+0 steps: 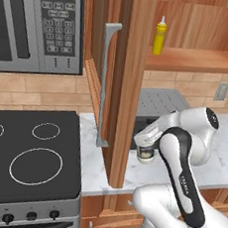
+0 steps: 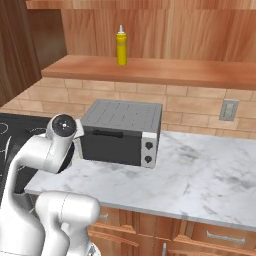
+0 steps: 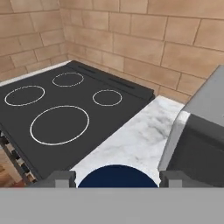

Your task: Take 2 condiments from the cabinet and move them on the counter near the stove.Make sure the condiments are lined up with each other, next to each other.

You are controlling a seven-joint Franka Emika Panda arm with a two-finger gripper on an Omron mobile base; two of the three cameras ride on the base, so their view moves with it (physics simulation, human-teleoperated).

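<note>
Your claw [image 3: 117, 178] grips the white jar [image 1: 145, 153] by its blue lid, above the table [image 3: 131, 144] strip between stove [image 3: 61, 118] and toaster oven [image 2: 122, 131]. Not set down yet. The yellow bottle [image 2: 121, 46] waits on the cabinet shelf [image 2: 150, 71].

- Tan brick-tile backsplash wall [image 2: 190, 105] behind the worktop.
- Grey wall socket plate [image 2: 229, 110] set into the tiles.
- Steel microwave with keypad [image 1: 38, 23] mounted high.
- Grey boxy toaster oven [image 2: 122, 131] standing against the wall.
</note>
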